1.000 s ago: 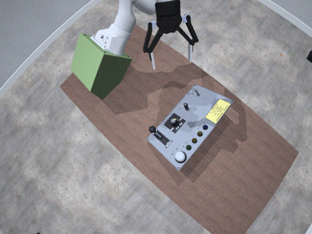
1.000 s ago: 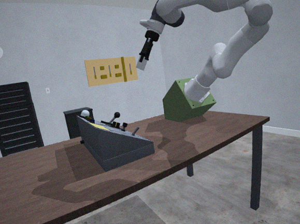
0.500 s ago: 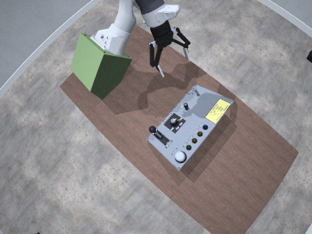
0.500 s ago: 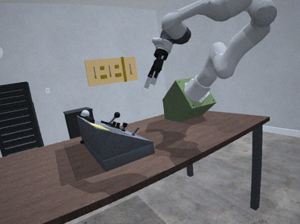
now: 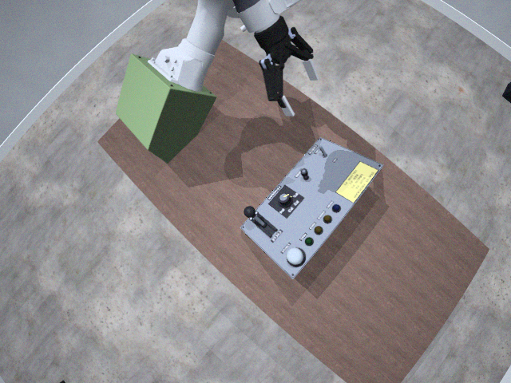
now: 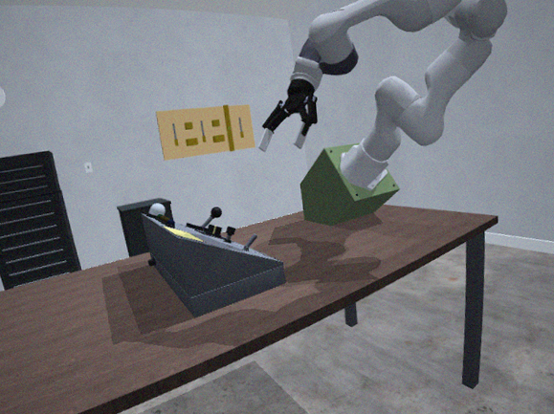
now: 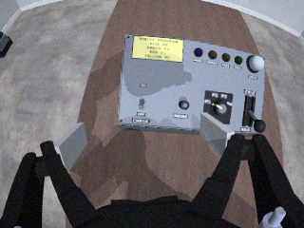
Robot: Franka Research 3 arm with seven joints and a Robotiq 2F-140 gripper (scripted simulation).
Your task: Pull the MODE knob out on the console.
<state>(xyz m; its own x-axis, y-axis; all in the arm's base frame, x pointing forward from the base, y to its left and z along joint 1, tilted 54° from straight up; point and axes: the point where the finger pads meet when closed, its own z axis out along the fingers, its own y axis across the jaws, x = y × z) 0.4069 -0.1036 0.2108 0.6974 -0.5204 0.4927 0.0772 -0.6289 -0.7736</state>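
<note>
The grey console [image 5: 313,198] [image 6: 213,273] [image 7: 159,89] stands on the wooden table [image 5: 371,309] [image 6: 77,314] with its sloped panel facing up. A small black knob [image 5: 304,173] [image 7: 184,104], which I take for the MODE knob, stands between a silver toggle [image 5: 321,150] [image 6: 250,241] and a black rotary selector [image 5: 283,199] [image 7: 219,109]; its label reads MODE. My gripper [image 5: 300,90] [image 6: 282,142] [image 7: 142,128] is open and empty. It hangs high above the table between the console and the arm's base, fingers pointing down toward the console.
The panel also carries a ball-topped lever [image 5: 249,211] [image 6: 215,211] [image 7: 258,125], a row of coloured buttons [image 5: 322,224] [image 7: 218,59], a white mushroom button [image 5: 295,255] [image 7: 255,64] and a yellow label [image 5: 357,181]. The arm's green mount block [image 5: 156,111] [image 6: 330,190] stands at the table's end.
</note>
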